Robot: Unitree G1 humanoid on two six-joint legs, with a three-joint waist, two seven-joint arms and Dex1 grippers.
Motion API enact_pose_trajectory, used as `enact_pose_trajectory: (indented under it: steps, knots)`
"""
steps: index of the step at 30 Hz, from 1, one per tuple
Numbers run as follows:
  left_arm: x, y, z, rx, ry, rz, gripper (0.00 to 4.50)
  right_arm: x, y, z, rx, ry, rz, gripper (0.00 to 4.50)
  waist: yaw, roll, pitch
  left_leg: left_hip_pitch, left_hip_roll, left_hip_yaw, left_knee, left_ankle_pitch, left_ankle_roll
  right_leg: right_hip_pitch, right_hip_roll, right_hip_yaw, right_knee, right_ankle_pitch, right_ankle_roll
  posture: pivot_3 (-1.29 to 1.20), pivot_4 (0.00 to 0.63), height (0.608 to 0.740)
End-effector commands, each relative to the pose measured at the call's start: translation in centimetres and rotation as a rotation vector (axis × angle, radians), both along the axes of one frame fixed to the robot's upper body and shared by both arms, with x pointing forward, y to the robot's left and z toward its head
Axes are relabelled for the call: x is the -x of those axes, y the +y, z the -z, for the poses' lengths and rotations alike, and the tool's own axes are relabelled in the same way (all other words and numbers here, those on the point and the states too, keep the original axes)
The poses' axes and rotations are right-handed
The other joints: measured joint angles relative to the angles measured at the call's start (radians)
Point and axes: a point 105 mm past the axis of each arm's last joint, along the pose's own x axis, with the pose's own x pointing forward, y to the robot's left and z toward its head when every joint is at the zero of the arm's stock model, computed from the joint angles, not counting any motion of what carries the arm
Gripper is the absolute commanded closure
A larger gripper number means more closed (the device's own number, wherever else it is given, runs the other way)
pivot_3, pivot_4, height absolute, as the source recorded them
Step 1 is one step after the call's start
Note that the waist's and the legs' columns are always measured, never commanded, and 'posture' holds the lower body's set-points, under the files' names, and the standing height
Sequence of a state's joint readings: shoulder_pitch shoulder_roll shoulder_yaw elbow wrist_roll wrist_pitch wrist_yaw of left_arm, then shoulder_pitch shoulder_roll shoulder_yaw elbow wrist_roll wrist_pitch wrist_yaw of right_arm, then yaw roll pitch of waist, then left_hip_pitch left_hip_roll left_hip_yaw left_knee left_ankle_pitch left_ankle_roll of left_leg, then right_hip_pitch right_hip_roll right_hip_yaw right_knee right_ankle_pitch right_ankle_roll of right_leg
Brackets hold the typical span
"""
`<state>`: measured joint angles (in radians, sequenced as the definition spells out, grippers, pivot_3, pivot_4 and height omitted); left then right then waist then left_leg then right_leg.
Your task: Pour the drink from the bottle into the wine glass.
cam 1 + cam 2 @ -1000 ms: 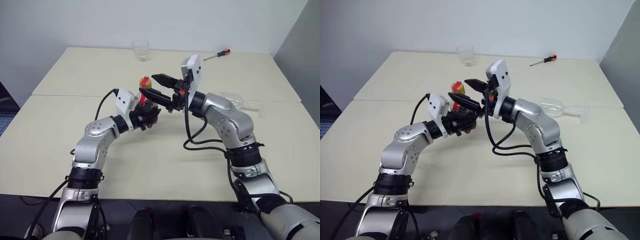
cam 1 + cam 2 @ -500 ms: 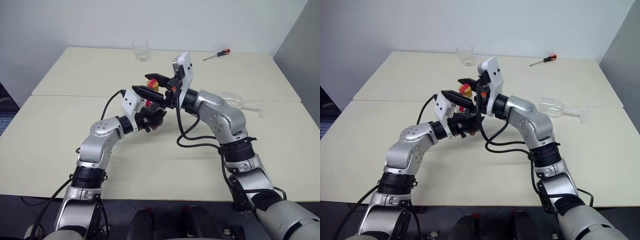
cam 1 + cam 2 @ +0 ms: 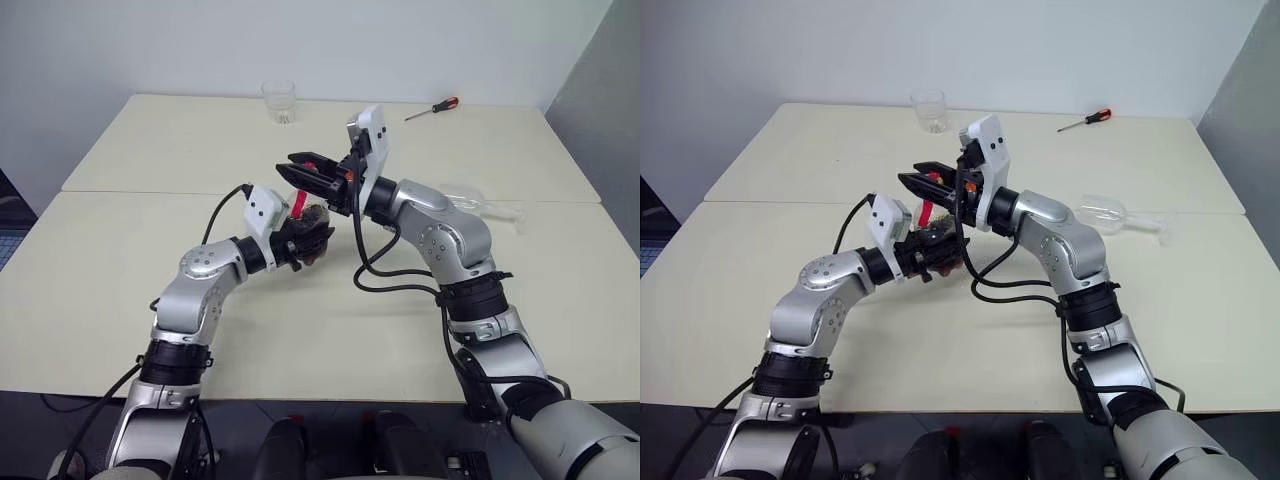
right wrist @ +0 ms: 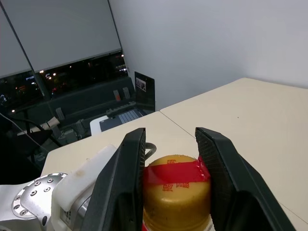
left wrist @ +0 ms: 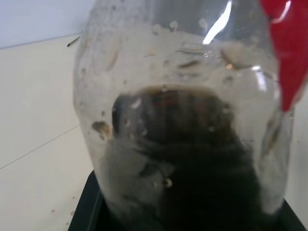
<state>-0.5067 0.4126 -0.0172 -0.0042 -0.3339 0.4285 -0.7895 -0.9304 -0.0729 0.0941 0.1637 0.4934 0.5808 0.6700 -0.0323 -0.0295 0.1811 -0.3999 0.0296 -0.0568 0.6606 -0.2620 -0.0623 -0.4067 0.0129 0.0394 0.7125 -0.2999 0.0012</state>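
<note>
A: Looking first at the right gripper (image 4: 171, 178), what changed? A moment ago its two fingers stood wide apart above the yellow cap (image 4: 175, 190); now they have come in on both sides of it and clasp it.

B: And the left gripper (image 3: 305, 232)?

A: It is clenched around the round body of the bottle (image 5: 185, 144), as before. The dark drink (image 5: 192, 178) lies in the lower part of the bottle, and the bottle stands almost upright above the middle of the table (image 3: 150, 260), near the seam between the two tabletops.

B: So what does this mean for the task?

A: I judge that the cap is about to be unscrewed. Nothing has been poured yet. The wine glass (image 3: 478, 203) lies on its side near the right edge of the table, well apart from the bottle, so it may need to be stood up first.

B: How are the arms posed?

A: The left forearm reaches forward and inward, gripper about level. The right arm bends over from the right side, with its gripper pointing to the left, across the bottle's top. A tumbler (image 3: 280, 101) and a screwdriver (image 3: 432, 109) rest near the far edge.
</note>
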Motion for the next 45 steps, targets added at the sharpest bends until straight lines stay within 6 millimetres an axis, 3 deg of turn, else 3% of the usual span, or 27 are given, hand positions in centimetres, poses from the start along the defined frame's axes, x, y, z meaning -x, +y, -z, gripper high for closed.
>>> enact_pose_trajectory:
  steps: [1,4,11,16,18,24,27,33,41,45]
  knots:
    - [2.0,-1.1,-2.7,0.022,-0.087,0.092,2.63,2.3,0.0,-2.1,-0.006,-0.122,-0.151,3.19,0.0,0.0,0.0,0.0,0.0,0.0,0.0,0.0,0.0,0.0,0.0,0.0,0.0,0.0,0.0,0.0,0.15,0.74]
    - [3.8,-1.8,-3.6,0.029,-0.091,0.16,2.63,4.5,-0.7,-1.6,0.052,-0.195,-0.335,3.19,0.0,0.001,0.001,0.0,0.0,0.0,0.0,0.0,0.0,0.0,0.0,0.0,-0.001,0.0,0.0,0.0,0.15,0.74]
    - [8.8,-3.4,-4.7,0.027,-0.065,0.36,2.63,8.3,-2.1,-1.7,0.094,-0.166,-0.69,3.19,0.0,0.002,0.002,0.0,0.0,-0.001,0.0,0.0,0.0,0.0,0.0,0.0,0.0,0.0,0.0,0.0,0.15,0.74]
    - [10.0,-4.0,-4.7,0.013,-0.05,0.433,2.63,9.1,-1.6,-1.7,0.129,-0.165,-0.788,3.19,-0.002,0.003,0.003,0.001,0.0,-0.001,0.0,0.0,0.0,0.0,0.001,0.0,0.0,0.0,0.0,0.0,0.15,0.74]
    - [9.9,-4.1,-4.8,0.016,-0.049,0.432,2.63,8.7,-1.3,-2.1,0.116,-0.156,-0.769,3.19,-0.001,0.003,0.003,0.001,0.0,-0.001,0.0,0.0,0.0,0.0,0.001,-0.001,0.0,0.0,0.0,0.0,0.15,0.74]
    - [9.3,-3.9,-4.6,0.04,-0.046,0.381,2.63,6.9,-1.9,-2.4,0.106,-0.142,-0.617,1.26,0.0,0.004,0.003,0.0,0.0,-0.001,0.0,0.0,0.0,0.0,0.001,0.0,0.0,0.0,0.0,0.0,0.15,0.74]
    - [8.4,-3.6,-4.7,0.074,-0.043,0.311,2.63,6.7,-3.3,-2.1,0.113,-0.104,-0.556,0.27,0.003,0.004,0.003,0.0,0.0,-0.001,0.0,0.0,0.0,0.001,0.0,0.0,-0.001,0.0,0.0,0.0,0.15,0.74]
    - [7.0,-2.8,-4.1,0.114,-0.023,0.195,2.63,6.7,-4.5,-2.9,0.049,-0.091,-0.383,0.27,0.002,0.004,0.004,0.0,0.0,0.0,0.001,0.0,0.0,0.001,-0.001,0.0,-0.001,0.0,0.0,0.0,0.15,0.74]
    - [4.8,-2.1,-3.5,0.112,-0.016,0.108,2.63,5.6,-3.6,-4.4,-0.034,-0.143,-0.153,0.27,-0.001,0.004,0.004,0.001,0.0,0.0,0.0,0.0,0.0,0.0,0.002,0.0,-0.001,0.0,0.0,0.0,0.15,0.74]
    - [3.8,-2.0,-3.2,0.097,-0.026,0.091,2.63,5.2,-2.7,-3.5,-0.009,-0.154,-0.114,0.27,0.0,0.004,0.004,0.0,0.0,0.0,0.0,0.0,0.0,0.0,0.001,0.0,-0.001,0.0,0.0,0.0,0.15,0.74]
